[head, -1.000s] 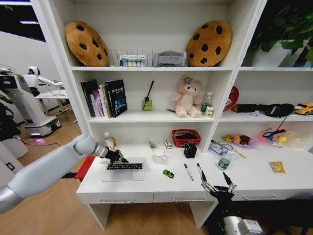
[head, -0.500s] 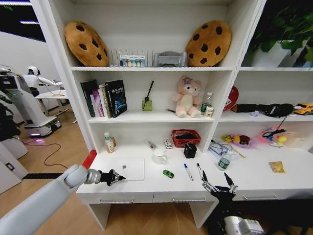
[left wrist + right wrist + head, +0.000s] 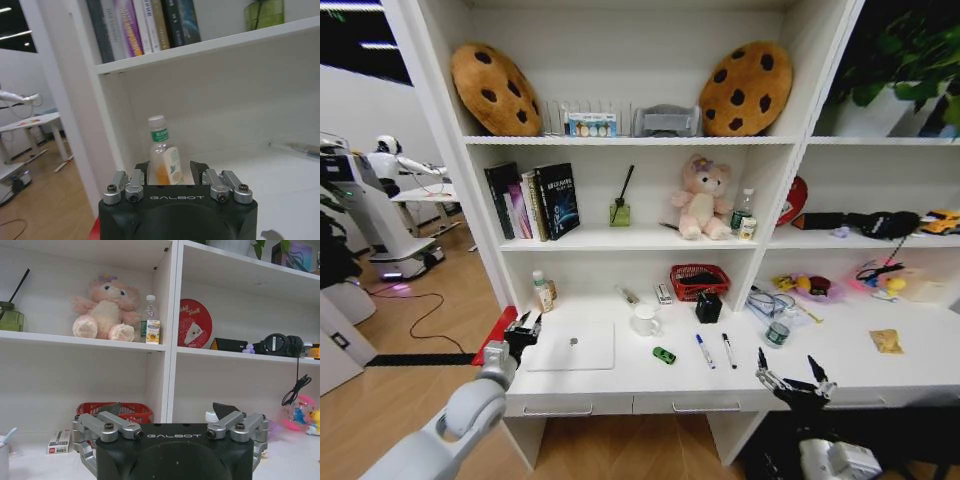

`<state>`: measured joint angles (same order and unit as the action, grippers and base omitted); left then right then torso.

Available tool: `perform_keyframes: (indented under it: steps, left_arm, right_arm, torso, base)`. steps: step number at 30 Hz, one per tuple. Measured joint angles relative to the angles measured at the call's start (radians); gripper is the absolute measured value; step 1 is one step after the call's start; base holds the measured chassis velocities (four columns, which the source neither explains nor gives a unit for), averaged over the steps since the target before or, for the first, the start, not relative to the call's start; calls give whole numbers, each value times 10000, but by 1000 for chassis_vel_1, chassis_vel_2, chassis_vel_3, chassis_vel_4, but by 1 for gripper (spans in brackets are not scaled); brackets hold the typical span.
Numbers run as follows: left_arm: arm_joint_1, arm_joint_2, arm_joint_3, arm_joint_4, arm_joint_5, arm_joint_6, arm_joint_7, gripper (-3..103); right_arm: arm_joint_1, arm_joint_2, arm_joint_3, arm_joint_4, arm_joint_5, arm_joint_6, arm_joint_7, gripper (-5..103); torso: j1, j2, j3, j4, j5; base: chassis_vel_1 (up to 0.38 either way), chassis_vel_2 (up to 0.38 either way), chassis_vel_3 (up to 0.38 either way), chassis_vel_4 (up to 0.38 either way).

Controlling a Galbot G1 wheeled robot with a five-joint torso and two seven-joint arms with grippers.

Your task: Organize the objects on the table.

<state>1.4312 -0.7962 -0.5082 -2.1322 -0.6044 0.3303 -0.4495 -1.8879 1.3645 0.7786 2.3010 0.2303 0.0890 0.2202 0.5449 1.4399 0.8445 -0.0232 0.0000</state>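
At the tabletop's (image 3: 620, 385) left edge, our left end effector (image 3: 523, 331) hangs empty and spread beside the closed laptop (image 3: 571, 346), flat and out of the way. Our right end effector (image 3: 793, 377), spread too, waits at the near edge, below the pens (image 3: 717, 351)

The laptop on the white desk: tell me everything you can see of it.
The laptop is thin and silver-white, apparently metal, with a small dark logo at the middle of its lid. It is shut and lies flat on the left part of the long white desk, its edges roughly square to the desk front. Nothing rests on it. A white mug stands just off its far right corner, and the left gripper is beside its left edge, apparently clear of it.
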Motion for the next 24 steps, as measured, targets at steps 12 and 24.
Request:
perform_keyframes:
  steps: [12, 24]
  left_arm:
    - [2922, -1983, -2978, -2538, -49, 189, 918, 93]
    - [2828, -2186, -2329, -2675, 258, 83, 1169, 100]
  right_arm:
    - [-68, -118, -395, 108, -22, -4, -424, 100]
    - [-217, -151, -424, 34, -64, 435, -727, 100]
  torso:
    - [-1, 1, 0, -2, 3]
    - [1, -1, 1, -4, 0]
  base:
    - [0, 0, 0, 0]
    - [0, 0, 0, 0]
